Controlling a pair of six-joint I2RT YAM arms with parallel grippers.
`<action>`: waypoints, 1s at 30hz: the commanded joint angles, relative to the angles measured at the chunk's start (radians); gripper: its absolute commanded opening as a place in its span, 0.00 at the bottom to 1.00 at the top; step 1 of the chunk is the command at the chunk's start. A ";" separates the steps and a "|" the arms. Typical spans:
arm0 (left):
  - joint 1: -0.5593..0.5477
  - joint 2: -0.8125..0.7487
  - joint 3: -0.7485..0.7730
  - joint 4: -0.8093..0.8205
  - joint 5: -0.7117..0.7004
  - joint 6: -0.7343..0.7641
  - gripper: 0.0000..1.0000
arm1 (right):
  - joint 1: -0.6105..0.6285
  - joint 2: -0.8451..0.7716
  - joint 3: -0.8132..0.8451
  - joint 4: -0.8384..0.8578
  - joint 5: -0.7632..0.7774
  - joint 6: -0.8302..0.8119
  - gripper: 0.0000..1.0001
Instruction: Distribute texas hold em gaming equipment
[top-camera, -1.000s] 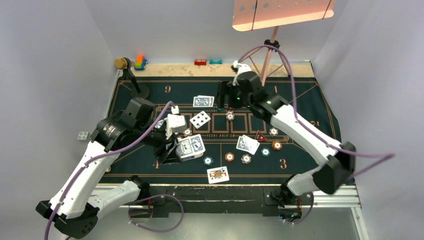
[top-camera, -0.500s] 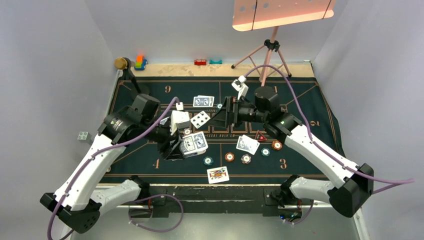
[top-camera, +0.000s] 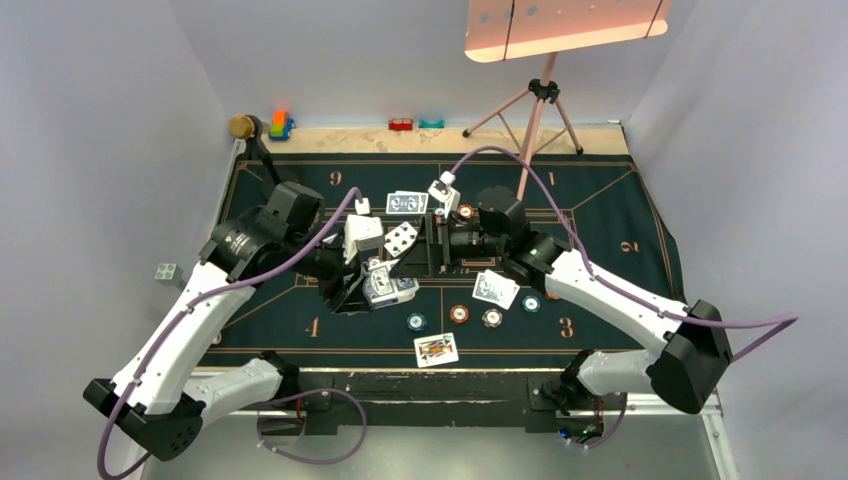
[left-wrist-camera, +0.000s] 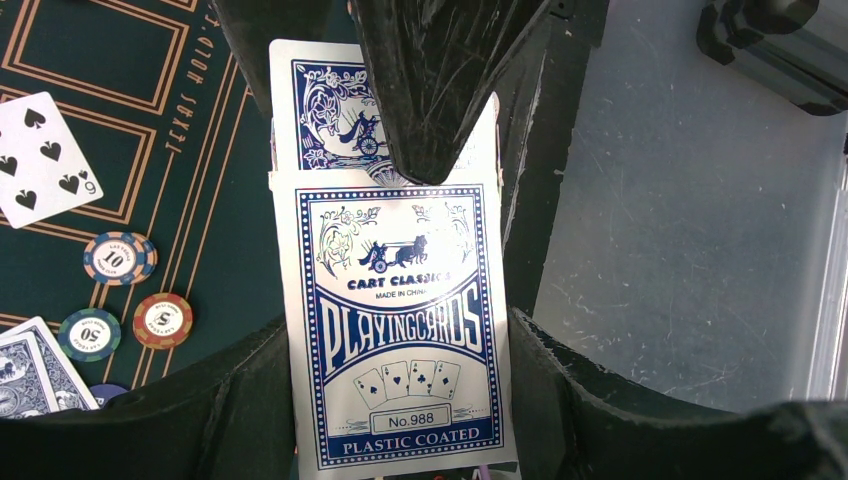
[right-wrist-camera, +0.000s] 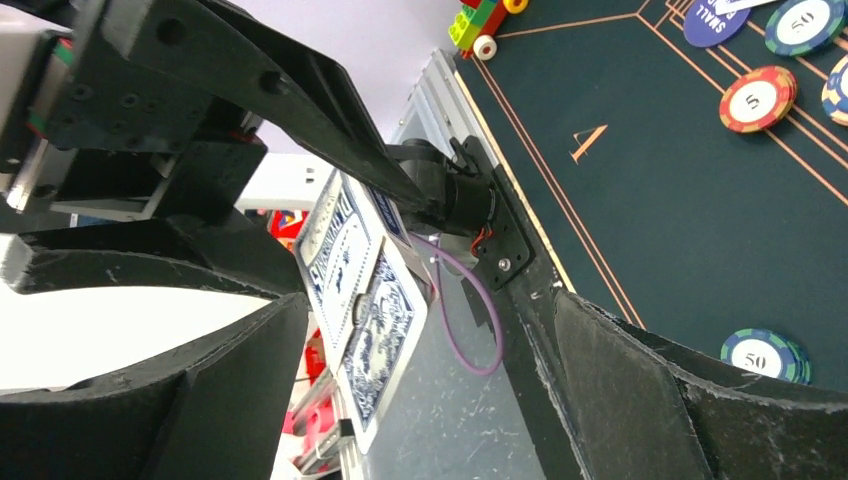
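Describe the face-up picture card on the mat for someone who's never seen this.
On the dark green felt mat, go to the near edge between the arm bases. One card lies alone there, just nearer than the row of chips. It shows a coloured court figure; other cards show blue backs or black spades.

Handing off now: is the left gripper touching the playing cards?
Touching: left wrist view shows the left gripper clamping the playing cards, fingers pressed on their sides.

Grn felt mat (top-camera: 620, 215), toy blocks (top-camera: 280, 125) behind it
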 joint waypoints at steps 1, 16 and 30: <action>0.008 -0.002 0.037 0.041 0.023 -0.012 0.00 | 0.006 -0.006 -0.047 0.115 -0.030 0.058 0.98; 0.008 -0.018 0.042 0.033 0.024 -0.014 0.00 | -0.014 -0.054 -0.114 0.127 0.017 0.085 0.65; 0.008 -0.017 0.058 0.021 0.049 -0.020 0.00 | -0.049 -0.106 -0.139 0.073 0.031 0.061 0.61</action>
